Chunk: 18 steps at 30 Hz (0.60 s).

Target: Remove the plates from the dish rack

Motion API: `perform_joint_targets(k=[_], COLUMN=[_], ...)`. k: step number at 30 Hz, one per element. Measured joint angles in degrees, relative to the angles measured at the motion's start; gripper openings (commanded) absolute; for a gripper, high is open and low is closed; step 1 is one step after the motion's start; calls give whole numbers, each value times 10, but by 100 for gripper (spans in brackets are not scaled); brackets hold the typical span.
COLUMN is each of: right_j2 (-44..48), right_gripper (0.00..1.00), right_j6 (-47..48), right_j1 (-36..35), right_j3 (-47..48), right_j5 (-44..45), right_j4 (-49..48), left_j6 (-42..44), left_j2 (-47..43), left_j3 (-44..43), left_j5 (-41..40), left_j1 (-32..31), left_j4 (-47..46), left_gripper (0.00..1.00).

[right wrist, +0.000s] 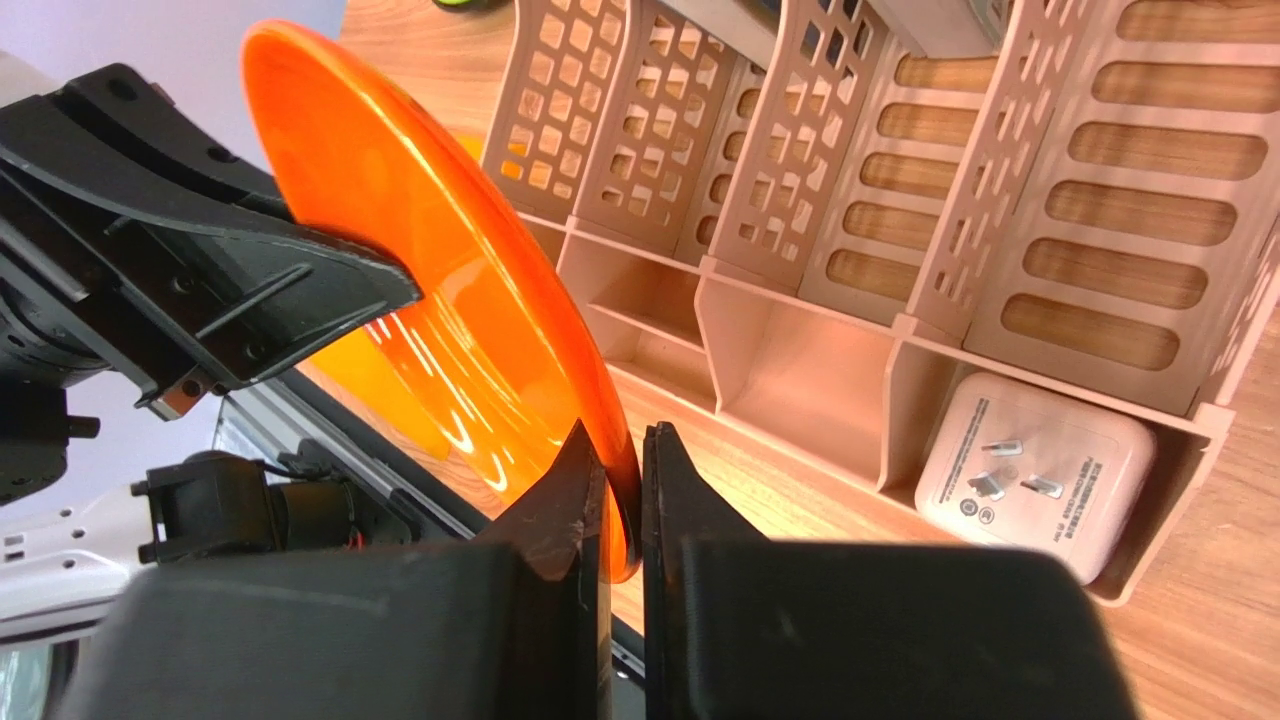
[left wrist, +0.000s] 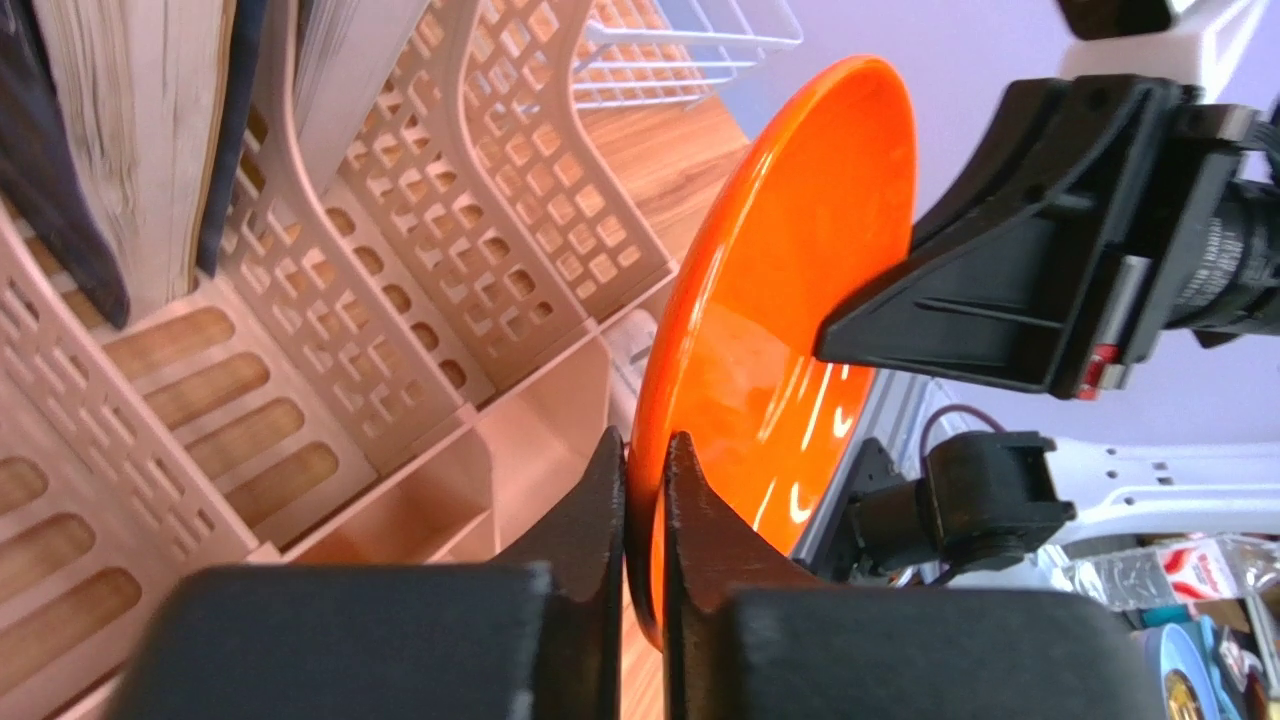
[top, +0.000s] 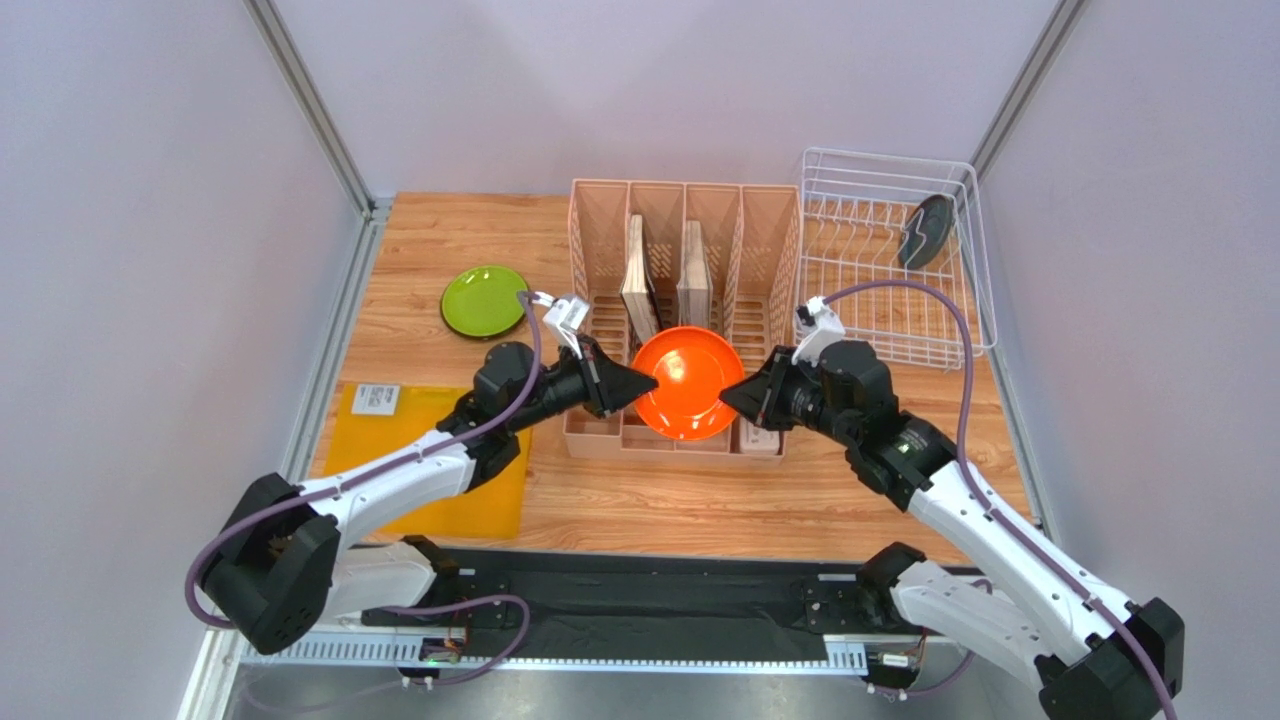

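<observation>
An orange plate is tilted, face up, above the front of the pink organizer, held from both sides. My left gripper is shut on its left rim, the fingers pinching the edge in the left wrist view. My right gripper is shut on the opposite rim. The plate's glossy face fills the middle of both wrist views. A lime green plate lies flat on the table at the left. A dark grey-teal plate stands in the white wire dish rack at the back right.
The pink slotted organizer stands mid-table with books upright in its slots and a white plug adapter in a front compartment. A yellow square mat lies at the near left, partly under my left arm.
</observation>
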<state>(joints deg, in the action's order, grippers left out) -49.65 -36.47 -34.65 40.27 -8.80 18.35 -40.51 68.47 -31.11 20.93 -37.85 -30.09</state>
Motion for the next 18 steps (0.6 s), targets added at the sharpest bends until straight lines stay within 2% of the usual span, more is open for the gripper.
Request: perform_joint_targets(k=[4,5,6,7,9,10,11,13,18], right_j2=[-2,-3,-6,-8,-13,-16,-18,-16,21], right_gripper=[1,6,16,30,41,56,62,74,86], right_j6=[-2,-2,-3,-3,-7,-6,-5,1,24], right_j1=[7,7,7,7,7,4,0,-8,-13], right_j3=[0,0,0,0,1,3,5,17,54], right_j5=[-3,-4,-5,-5,-3,0,1,19,105], right_j4=[-12,-15,-18,-19,-16,-11,-6,12,50], left_j6=[-7,-7,-7,-7,-6,-1,6,21,64], left_j2=[0,0,0,0,-3,-6,-10,-26,-97], left_j3=[0,1,3,5,12,15,19,26,27], left_j5=[10,10,10,8,5,-1,-6,-26,-83], left_j1=[6,8,9,9,7,2,-1,-7,-8], left_j4=[-28,-31,-34,-37,-43,-45,-44,-31,35], left_gripper=[0,0,0,0,0,0,0,0,0])
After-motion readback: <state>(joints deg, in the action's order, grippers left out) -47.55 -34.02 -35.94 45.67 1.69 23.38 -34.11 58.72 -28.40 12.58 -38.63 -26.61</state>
